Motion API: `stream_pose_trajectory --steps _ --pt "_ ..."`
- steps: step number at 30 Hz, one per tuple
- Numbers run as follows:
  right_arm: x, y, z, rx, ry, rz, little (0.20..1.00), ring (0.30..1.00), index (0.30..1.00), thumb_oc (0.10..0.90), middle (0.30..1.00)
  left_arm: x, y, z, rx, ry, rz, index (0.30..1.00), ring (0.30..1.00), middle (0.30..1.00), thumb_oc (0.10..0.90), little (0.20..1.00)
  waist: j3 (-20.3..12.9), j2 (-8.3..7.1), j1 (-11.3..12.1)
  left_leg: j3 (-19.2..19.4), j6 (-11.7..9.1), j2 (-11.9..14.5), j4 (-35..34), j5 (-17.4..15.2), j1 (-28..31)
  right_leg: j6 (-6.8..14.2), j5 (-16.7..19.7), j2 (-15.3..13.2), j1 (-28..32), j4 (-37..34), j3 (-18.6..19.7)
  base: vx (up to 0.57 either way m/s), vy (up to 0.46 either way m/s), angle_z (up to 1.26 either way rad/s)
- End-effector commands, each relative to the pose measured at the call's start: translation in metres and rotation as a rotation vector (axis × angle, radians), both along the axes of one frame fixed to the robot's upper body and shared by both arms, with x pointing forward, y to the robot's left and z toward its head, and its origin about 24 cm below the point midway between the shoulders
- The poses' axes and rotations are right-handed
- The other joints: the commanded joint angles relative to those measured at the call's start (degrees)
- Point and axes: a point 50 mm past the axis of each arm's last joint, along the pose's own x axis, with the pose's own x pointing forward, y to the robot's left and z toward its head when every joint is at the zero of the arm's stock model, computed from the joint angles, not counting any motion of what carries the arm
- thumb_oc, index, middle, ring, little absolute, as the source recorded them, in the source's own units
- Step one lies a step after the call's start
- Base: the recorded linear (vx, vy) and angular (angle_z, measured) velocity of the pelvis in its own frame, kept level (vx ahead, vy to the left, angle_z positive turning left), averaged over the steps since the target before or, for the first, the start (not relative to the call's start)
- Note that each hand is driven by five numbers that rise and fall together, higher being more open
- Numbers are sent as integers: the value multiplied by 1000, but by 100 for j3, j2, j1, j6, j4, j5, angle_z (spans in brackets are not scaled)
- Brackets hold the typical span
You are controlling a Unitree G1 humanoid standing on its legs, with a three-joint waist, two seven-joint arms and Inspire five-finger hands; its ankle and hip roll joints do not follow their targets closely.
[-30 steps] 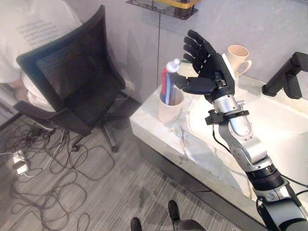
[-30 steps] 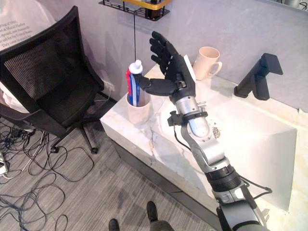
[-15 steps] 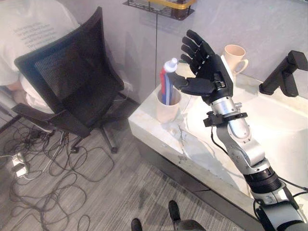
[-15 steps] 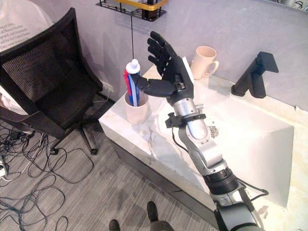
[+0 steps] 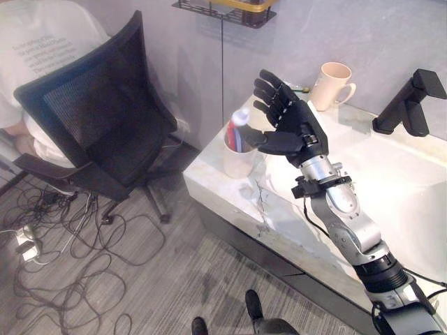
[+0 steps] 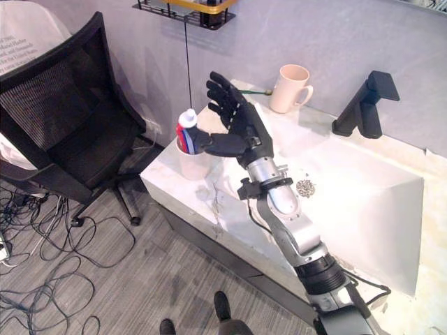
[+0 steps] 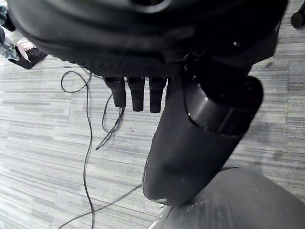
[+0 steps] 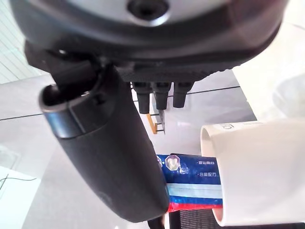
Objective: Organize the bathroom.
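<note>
Near the frame's centre, the right hand (image 5: 290, 125) is raised with fingers spread and straight, thumb tip beside one toothpaste tube (image 5: 236, 132) standing in one white cup (image 5: 237, 161) at the counter's (image 5: 230, 195) left corner. One beige mug (image 5: 331, 86) sits upper right, beside one black faucet (image 5: 408, 101). The left hand (image 7: 138, 95) hangs over the floor, fingers relaxed.

Marble counter (image 5: 230, 192), white cup (image 5: 238, 162) near its corner, beige mug (image 5: 331, 77) at back
</note>
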Motion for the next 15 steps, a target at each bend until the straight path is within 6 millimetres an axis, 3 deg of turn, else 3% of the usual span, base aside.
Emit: stream_pose_trajectory --steps 1,15 --pt "-29 17 61 164 -349 144 900 900 900 800 900 -25 12 -1 46 90 -35 900 900 900 800 900 -497 -286 -225 284 -265 502 621 -1 -375 795 -250 -389 -165 281 773 0 0 0" --pt "-22 28 36 74 -258 162 900 900 900 800 900 -26 11 -2 55 80 -60 900 900 900 800 900 -491 -320 -213 253 -268 481 544 33 -353 785 -206 -367 -185 248 768 0 0 0"
